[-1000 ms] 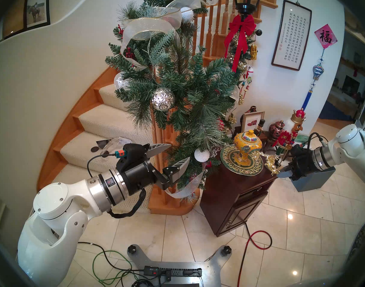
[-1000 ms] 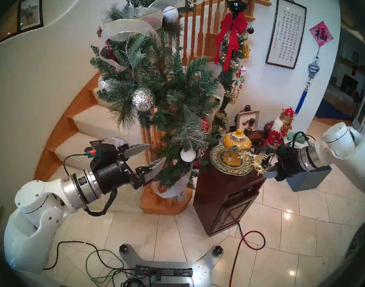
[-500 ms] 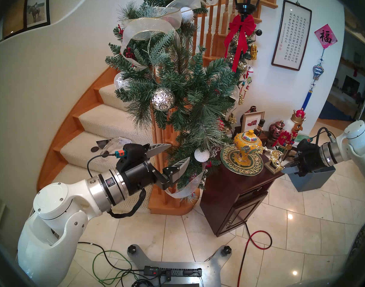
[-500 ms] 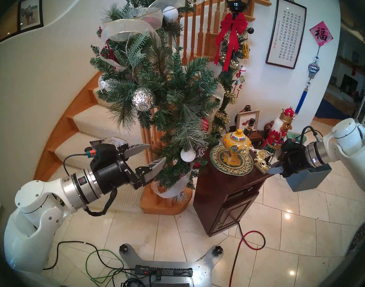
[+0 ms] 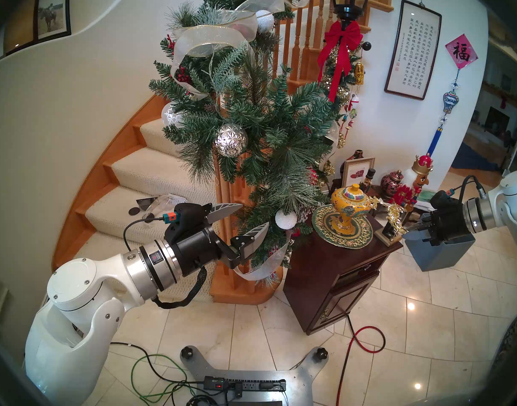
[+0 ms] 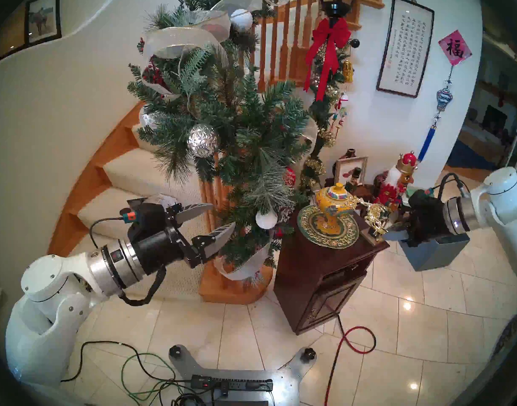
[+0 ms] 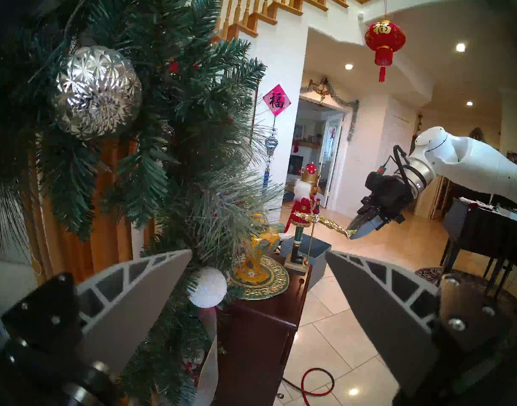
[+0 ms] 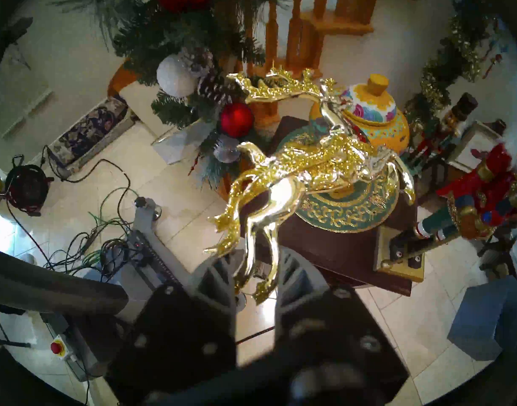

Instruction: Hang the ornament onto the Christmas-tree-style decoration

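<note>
The right gripper [image 8: 255, 276], low in the middle of its wrist view, is clamped on the hind legs of the gold reindeer ornament [image 8: 298, 168]. From there the body runs up and away across the frame, above the dark wooden cabinet [image 5: 333, 267] and in front of the yellow lidded jar [image 8: 377, 115].

It looks like thin, hard, shiny plastic: light to carry, stiff, and likely slippery between the pads. The antlers and legs are slender and could snap or snag on needles. The legs give a fair hold, though I cannot make out its string loop from here.

The pine garland [image 5: 251, 127] fills the upper middle of the head view, well apart from the ornament.

The left gripper [image 5: 239, 220] hangs just beside its lower branches, fingers spread and holding nothing.
</note>
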